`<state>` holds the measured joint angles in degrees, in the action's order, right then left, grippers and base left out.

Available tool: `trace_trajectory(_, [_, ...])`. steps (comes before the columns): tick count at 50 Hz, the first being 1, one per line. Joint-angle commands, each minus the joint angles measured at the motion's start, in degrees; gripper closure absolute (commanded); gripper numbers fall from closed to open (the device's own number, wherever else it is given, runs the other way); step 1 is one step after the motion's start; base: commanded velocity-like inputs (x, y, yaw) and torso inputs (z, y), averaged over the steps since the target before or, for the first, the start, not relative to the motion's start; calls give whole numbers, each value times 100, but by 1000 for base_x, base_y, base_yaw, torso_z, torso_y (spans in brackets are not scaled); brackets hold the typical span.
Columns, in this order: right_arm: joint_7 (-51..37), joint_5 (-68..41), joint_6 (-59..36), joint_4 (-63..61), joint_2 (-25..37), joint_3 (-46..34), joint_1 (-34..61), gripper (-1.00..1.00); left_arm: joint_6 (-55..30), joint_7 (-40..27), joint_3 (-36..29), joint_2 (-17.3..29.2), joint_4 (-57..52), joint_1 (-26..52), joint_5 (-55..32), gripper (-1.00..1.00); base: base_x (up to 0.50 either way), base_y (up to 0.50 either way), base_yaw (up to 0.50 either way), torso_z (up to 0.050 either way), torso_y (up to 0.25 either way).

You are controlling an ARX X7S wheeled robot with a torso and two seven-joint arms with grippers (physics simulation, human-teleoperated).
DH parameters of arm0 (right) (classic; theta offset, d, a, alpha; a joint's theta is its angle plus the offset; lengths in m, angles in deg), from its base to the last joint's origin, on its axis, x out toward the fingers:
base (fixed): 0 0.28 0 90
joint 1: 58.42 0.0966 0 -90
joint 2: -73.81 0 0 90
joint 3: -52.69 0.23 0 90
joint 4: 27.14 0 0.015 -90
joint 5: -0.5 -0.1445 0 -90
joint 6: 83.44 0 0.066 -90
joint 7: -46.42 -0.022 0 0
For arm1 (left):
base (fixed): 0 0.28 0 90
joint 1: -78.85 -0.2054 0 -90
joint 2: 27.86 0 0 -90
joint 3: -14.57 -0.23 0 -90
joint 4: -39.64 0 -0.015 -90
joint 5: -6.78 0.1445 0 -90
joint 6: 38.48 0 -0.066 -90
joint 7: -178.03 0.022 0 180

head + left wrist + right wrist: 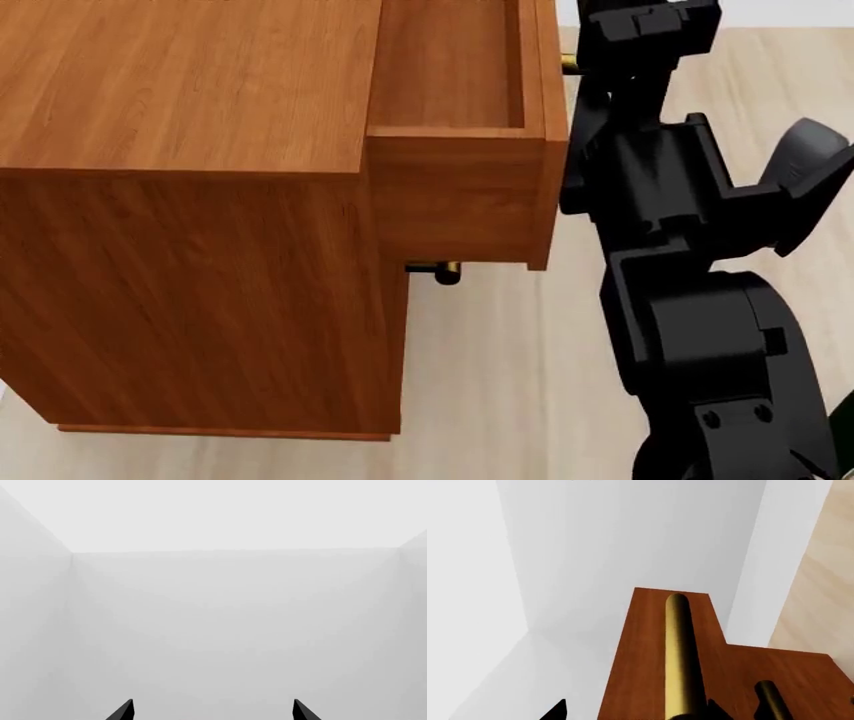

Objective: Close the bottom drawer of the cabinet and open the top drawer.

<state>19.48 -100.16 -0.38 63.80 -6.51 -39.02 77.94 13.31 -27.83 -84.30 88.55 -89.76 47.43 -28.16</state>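
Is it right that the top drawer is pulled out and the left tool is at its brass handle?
Not quite. The top drawer is pulled out, but it is the right tool at the brass handle, as the right wrist view shows. The left wrist view shows only blank walls.

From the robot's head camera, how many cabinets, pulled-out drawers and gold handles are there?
Cabinets: 1, the cabinet
Pulled-out drawers: 1, the top drawer
Gold handles: 2, the top handle and the lower handle, both only partly showing
Total: 4
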Motion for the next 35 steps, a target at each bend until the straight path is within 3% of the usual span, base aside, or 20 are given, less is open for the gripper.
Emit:
trace_trajectory(1, [255, 2, 66, 43, 39, 56, 47, -100, -19, -25, 4, 13, -21, 25, -36, -100, 0, 0, 0, 0, 0])
trace_trajectory(35, [226, 125, 198, 296, 175, -32, 12, -100, -47, -94, 40, 57, -79, 63, -150, -100, 0, 0, 0, 0, 0])
